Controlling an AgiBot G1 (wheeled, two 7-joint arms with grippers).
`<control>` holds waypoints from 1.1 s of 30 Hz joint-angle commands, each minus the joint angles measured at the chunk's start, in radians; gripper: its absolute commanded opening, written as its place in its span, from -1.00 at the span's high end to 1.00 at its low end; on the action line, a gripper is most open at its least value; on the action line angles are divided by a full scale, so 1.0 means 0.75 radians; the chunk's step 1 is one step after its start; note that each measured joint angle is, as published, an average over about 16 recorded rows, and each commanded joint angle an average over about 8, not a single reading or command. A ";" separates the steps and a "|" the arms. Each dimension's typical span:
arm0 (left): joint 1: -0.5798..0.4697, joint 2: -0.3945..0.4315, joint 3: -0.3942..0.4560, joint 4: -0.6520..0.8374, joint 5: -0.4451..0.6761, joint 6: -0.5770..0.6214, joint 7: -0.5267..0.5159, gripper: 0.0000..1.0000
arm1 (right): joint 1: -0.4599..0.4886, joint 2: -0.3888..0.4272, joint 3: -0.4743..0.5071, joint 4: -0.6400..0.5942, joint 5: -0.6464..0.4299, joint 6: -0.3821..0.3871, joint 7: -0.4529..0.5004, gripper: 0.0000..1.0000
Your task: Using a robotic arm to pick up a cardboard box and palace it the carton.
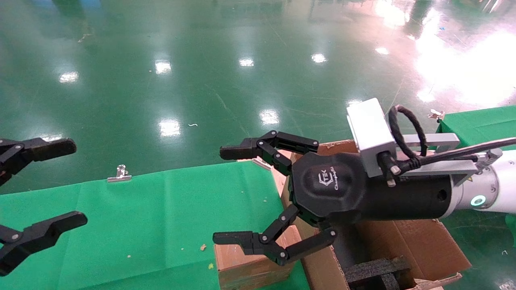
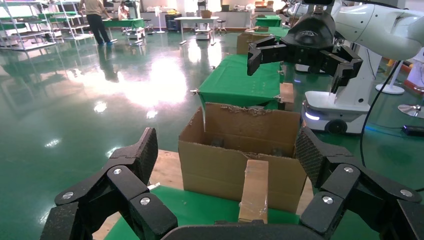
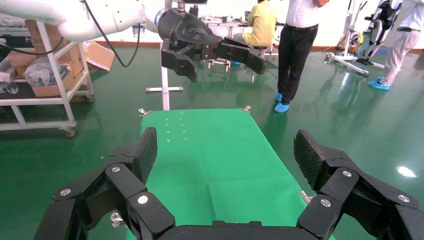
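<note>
- Above the right edge of the green-covered table (image 1: 141, 209), the right gripper (image 1: 236, 195) of the robotic arm (image 1: 403, 189) hung with its fingers (image 1: 242, 152) spread wide; nothing lay between them; its silver camera block (image 1: 369, 133) and looped black cable (image 1: 407, 129) sat on top of the wrist.
- Directly beneath that gripper stood the cardboard box (image 1: 250, 262), on edge at the table's right edge, near its front corner; the lower fingers hovered well above its top.
- Just beside the box, off the table's right edge, stood the carton (image 1: 415, 245), flaps open and ragged; black foam inserts (image 1: 375, 272) showed inside; in the left wrist view the box (image 2: 255, 192) stood against the carton's near wall (image 2: 215, 167).
- At the table's left edge the left gripper (image 1: 56, 185) hung idle, jaws wide apart and empty.
- A metal clip (image 1: 119, 174) pinned the cloth at the table's far edge; the glossy green floor (image 1: 201, 72) lay beyond.
</note>
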 commanded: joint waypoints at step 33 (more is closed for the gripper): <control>0.000 0.000 0.000 0.000 0.000 0.000 0.000 1.00 | 0.001 0.004 -0.003 0.001 -0.010 -0.002 0.000 -1.00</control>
